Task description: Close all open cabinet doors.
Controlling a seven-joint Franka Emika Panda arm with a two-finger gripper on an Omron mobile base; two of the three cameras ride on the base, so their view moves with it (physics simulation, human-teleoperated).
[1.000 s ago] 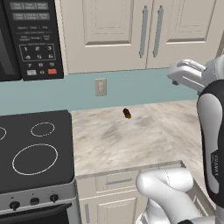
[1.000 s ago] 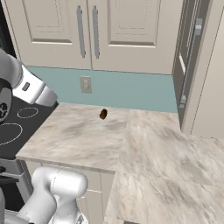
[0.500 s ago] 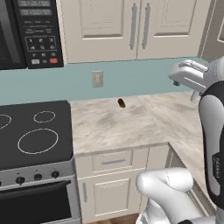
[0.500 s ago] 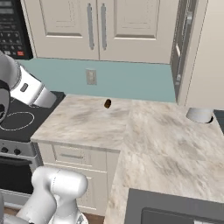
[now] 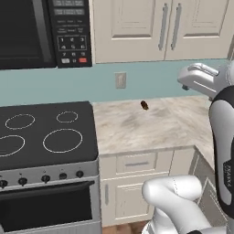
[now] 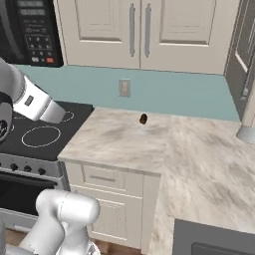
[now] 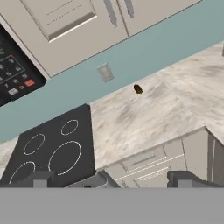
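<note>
Two beige cabinet doors (image 5: 137, 27) with silver bar handles (image 5: 162, 27) hang shut over the counter, to the right of the black microwave (image 5: 41, 29). The same pair (image 6: 139, 30) looks flush in the right base view, and their lower edges (image 7: 87, 17) show at the top of the hand view. At the right base view's far right edge another cabinet door (image 6: 245, 45) stands shut flush with its cabinet, seen nearly edge-on. My gripper (image 7: 116, 180) is open with nothing between its tips, held high above the counter's front. The white hand (image 5: 199, 77) hovers at the right, well below the doors.
A black stove (image 5: 41, 135) sits left of the marble counter (image 5: 155, 128). A small brown object (image 5: 144, 105) lies near the wall outlet (image 5: 120, 80). Drawer fronts (image 6: 104, 179) run below. A grey-white object (image 6: 246, 133) stands on the counter's right side.
The whole picture has shifted: the base has moved, bringing the stove and microwave further into view. The doors above the counter stay shut, and the arm holds the same pose.
</note>
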